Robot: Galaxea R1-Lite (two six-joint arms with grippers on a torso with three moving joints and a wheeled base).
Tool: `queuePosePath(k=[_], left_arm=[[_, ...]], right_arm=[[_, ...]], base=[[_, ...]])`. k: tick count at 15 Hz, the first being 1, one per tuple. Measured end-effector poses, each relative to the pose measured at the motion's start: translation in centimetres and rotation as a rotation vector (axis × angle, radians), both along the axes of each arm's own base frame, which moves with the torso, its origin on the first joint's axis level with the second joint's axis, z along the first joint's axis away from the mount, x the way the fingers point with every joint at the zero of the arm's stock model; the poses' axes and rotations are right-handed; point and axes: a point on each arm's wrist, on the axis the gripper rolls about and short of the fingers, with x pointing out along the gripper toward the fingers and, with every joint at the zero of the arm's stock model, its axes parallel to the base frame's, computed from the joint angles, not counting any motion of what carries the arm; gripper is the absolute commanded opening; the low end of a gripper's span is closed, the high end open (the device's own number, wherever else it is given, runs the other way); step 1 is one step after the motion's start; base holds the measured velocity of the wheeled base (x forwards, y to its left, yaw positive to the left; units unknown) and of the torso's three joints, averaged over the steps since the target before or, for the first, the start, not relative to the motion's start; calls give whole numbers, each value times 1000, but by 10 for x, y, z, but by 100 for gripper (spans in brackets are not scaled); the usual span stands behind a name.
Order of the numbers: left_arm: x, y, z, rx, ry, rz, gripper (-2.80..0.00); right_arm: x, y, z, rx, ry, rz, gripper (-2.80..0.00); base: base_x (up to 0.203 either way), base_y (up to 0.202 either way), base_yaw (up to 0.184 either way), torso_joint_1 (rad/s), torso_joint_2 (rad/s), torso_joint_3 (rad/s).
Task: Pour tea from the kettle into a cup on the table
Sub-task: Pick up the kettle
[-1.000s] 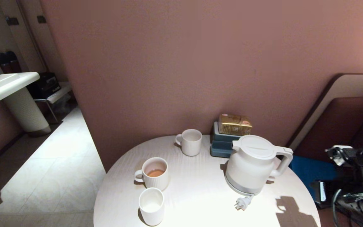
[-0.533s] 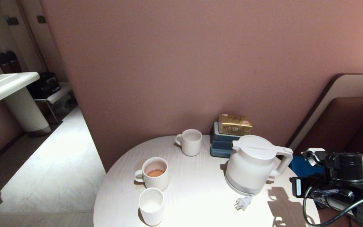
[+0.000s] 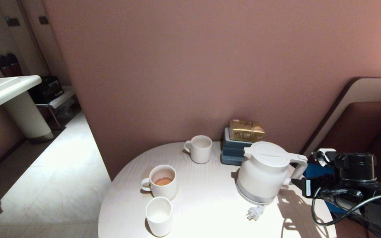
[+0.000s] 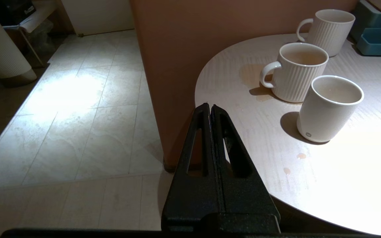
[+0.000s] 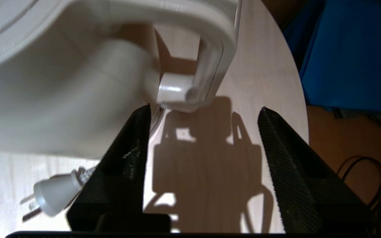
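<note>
The plain cup (image 3: 159,216) stands nearest on the white worktop (image 3: 210,211). The right gripper (image 5: 203,112), jaws wide, is just beside the kettle (image 3: 266,172) handle, gripping nothing. Left gripper (image 4: 210,107), jaws pressed together, hangs off the worktop's edge.

White kettle (image 3: 264,172) upright on round white table (image 3: 210,211), lid shut, plain white cup (image 3: 159,216) near front edge

ribbed mugs (image 3: 160,181) (image 3: 199,148) | blue boxes (image 3: 232,148), gold packet (image 3: 246,130) atop | sink (image 3: 2,91) far left
</note>
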Motion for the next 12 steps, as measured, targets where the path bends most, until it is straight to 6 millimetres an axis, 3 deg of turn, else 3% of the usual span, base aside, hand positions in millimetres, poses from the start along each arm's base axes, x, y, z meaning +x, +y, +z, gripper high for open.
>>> queuePosePath(k=[12], left_arm=[[0,0,0,0,0,0,-280]], right_arm=[[26,-10,-27,-46,-85,-23,0]], base=[[0,0,0,0,0,0]])
